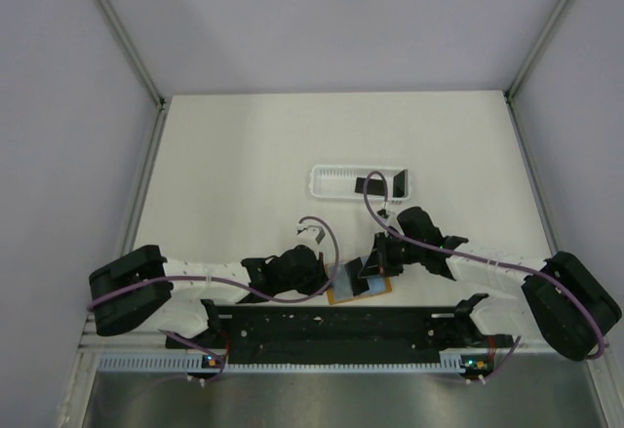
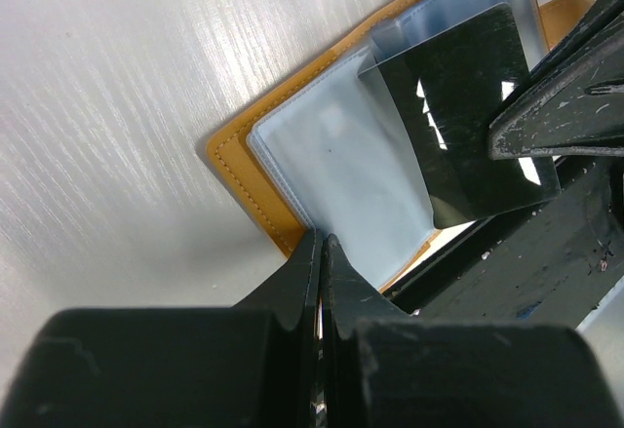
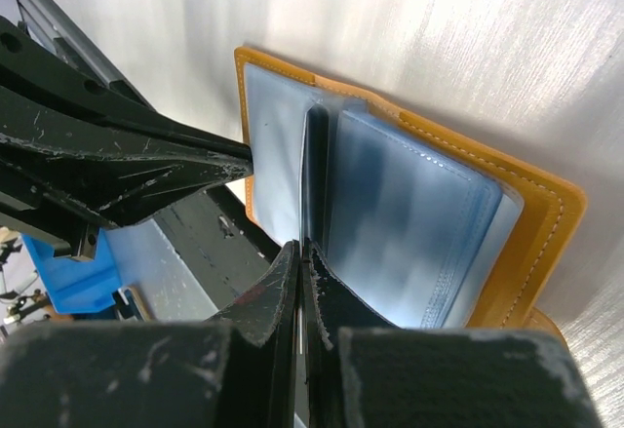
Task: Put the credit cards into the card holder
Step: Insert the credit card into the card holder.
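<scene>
Closest to me, my left claw (image 2: pixel 322 245) is closed tight with its tips on the near edge of the holder (image 2: pixel 239 160). I can't tell whether it's pinning the holder or pinching a leaf. The holder lies open near the arm bases, pale sleeves (image 2: pixel 331 170) facing up. My right claw (image 3: pixel 300 251) is clamped on a dark card (image 2: pixel 458 106), held tilted over those sleeves, and the card's far end looks tucked under a clear leaf. Here's my worry: push at this angle and the card may snag the pocket lip, buckle the sleeve, or slide between leaves instead of into a pocket. With only one edge held, the holder could pivot away. The card could also twist in such a thin pinch, and the two claws are close enough to knock together. Further out, the tray (image 1: pixel 331 182) holds two more dark cards (image 1: pixel 370 185), waiting.
</scene>
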{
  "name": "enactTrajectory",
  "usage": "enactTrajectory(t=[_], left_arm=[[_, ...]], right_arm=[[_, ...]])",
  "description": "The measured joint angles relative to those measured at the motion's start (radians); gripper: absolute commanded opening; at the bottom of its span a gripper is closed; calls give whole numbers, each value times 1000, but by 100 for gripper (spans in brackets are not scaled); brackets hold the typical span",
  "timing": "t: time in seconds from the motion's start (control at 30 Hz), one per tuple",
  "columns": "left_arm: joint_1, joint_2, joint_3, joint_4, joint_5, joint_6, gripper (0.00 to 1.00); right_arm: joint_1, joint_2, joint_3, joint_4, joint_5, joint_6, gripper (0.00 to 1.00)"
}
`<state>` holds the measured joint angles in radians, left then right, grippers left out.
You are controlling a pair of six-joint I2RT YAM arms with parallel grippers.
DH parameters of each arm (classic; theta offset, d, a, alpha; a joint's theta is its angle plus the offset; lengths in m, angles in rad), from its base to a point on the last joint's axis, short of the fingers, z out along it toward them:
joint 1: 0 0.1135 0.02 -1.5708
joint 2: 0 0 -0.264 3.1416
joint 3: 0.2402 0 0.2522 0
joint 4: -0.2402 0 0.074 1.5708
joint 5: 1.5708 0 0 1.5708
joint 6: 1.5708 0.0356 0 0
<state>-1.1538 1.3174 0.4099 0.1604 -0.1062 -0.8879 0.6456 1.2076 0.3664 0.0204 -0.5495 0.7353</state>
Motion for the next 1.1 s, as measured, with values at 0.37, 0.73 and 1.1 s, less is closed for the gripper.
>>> enactTrajectory(t=[0.37, 0.73, 1.1], left_arm=[[0, 0, 0, -1, -2, 0, 0], [0, 0, 0, -2, -3, 0, 0], [0, 0, 2, -4, -3, 0, 0]], right_arm=[[-19, 25, 0, 8, 4, -37, 0], [-32, 32, 0, 18, 5, -63, 0], [-40, 59, 2, 29, -3, -97, 0]])
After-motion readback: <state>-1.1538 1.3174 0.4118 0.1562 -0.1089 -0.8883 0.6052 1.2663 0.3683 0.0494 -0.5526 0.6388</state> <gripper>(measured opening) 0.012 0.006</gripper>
